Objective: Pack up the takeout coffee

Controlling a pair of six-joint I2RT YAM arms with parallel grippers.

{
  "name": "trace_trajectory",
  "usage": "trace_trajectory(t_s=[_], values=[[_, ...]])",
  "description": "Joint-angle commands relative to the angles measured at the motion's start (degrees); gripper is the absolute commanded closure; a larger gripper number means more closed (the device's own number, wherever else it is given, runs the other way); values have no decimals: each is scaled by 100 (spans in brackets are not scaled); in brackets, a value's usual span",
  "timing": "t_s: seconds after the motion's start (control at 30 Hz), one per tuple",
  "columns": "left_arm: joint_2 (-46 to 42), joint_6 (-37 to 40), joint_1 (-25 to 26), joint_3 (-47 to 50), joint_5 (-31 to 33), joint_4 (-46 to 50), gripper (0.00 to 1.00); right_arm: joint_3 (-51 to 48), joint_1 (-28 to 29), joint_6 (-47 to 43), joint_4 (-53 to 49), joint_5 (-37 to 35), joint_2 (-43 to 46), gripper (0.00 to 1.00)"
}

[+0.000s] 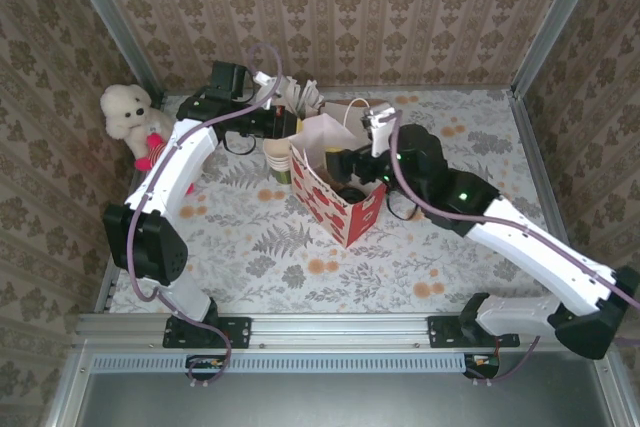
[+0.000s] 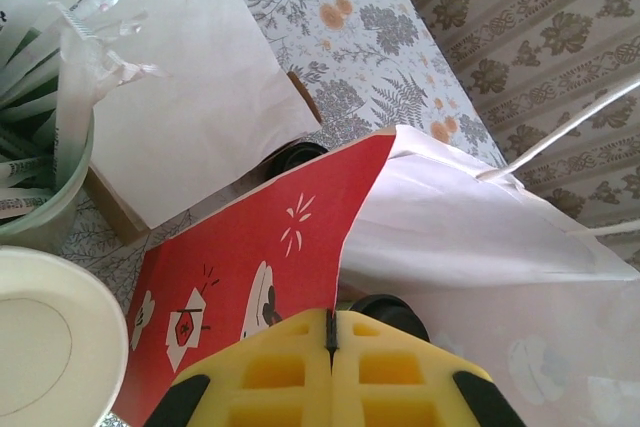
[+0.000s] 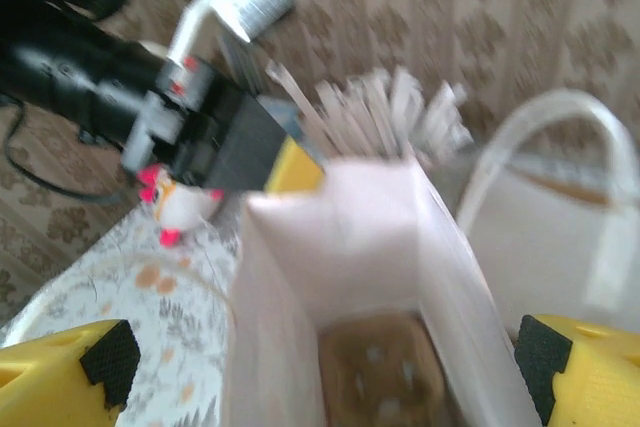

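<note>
**Top view.** The paper bag (image 1: 345, 215) stood open at the middle of the counter (image 1: 300, 247). The left gripper (image 1: 293, 129) reached the bag's 11 o'clock corner, fingers clenched on the rim. The right gripper (image 1: 348, 169) hung over the mouth from 3 o'clock, fingers released wide and empty. A dark round shape inside the bag was probably the takeout coffee (image 1: 350, 193). A stack of cups (image 1: 278, 162) stood at the bag's 10 o'clock.

**Left wrist view.** The yellow fingers (image 2: 280, 367) met on the bag's folded edge, with the red outside at 10 o'clock and the white lining at 2 o'clock. The dark top showed just beyond them, inside the bag.

**Right wrist view.** This view was blurred. The fingers stood at 8 and 4 o'clock, either side of the open bag, and a dim shape lay on its floor.

**Judgement.** The cup appeared delivered. The right arm should rise straight, clear of the walls and the white handle loop (image 3: 612, 227), with the left pinch holding the mouth open. A slanted exit could topple the cup.
</note>
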State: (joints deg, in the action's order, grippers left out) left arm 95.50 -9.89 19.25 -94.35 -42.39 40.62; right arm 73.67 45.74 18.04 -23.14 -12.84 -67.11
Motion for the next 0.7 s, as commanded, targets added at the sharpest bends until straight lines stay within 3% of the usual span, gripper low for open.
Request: trace_trajectory(t_s=[0.0,0.13,0.23,0.4,0.47,0.5,0.67], values=[[-96,-168,-47,-23,84,-148,100,91,-40,1590,-2273,-521,361,5],[-104,-246,-35,-12,89,-212,100,42,-38,2893,-2876,-516,355,14],[-125,-241,-26,12,56,-233,100,102,-43,3219,-2656,-371,144,18],[-243,-245,-17,112,24,-304,100,242,-105,3624,-2675,-951,-210,23],[-307,-340,-17,150,40,-318,100,277,-250,3595,-2425,-808,-355,27],[-335,-408,-11,161,43,-311,100,316,-328,3571,-2382,-719,-438,30],[-710,-847,153,415,741,-139,100,553,-742,3136,-2631,-9,-707,65]])
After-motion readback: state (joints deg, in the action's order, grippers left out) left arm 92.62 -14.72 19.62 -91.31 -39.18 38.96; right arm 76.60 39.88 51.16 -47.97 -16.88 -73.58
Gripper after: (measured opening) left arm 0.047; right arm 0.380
